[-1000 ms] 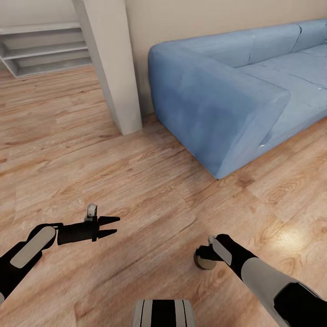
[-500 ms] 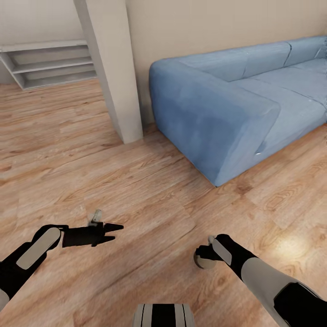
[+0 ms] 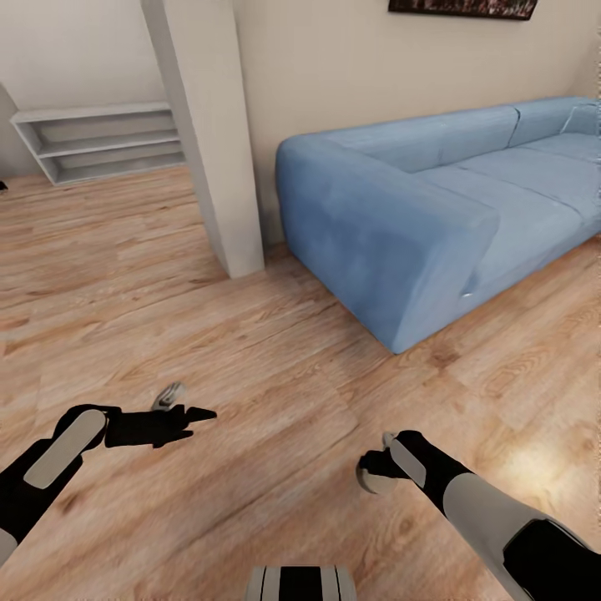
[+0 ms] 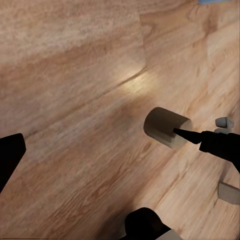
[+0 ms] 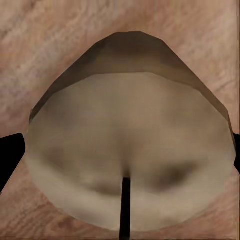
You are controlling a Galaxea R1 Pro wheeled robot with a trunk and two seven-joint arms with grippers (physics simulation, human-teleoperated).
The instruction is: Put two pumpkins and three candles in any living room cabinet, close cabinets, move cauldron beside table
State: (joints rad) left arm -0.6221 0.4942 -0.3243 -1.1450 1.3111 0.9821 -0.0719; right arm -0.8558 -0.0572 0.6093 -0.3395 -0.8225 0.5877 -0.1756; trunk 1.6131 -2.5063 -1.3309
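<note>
My right gripper [image 3: 373, 469] hangs low over the wooden floor, shut on a beige candle [image 3: 368, 482]. In the right wrist view the candle [image 5: 130, 165] sits close up between the two fingers, its dark wick showing. The left wrist view looks across at the same candle [image 4: 166, 127] with a black fingertip [image 4: 186, 134] of the right gripper against it. My left gripper [image 3: 199, 413] is open, holds nothing and points toward the right arm just above the floor. The pumpkins, cabinet, cauldron and table are out of view.
A blue sofa [image 3: 417, 217] stands against the wall ahead on the right. A square white pillar [image 3: 213, 142] rises ahead on the left, with low grey shelves [image 3: 100, 142] beyond it. Bare wooden floor [image 3: 275, 367] lies between me and the sofa.
The head view has tilted upward, so sofa and pillar sit lower in the picture. My left gripper has rolled about its wrist. The right arm keeps its hold on the candle.
</note>
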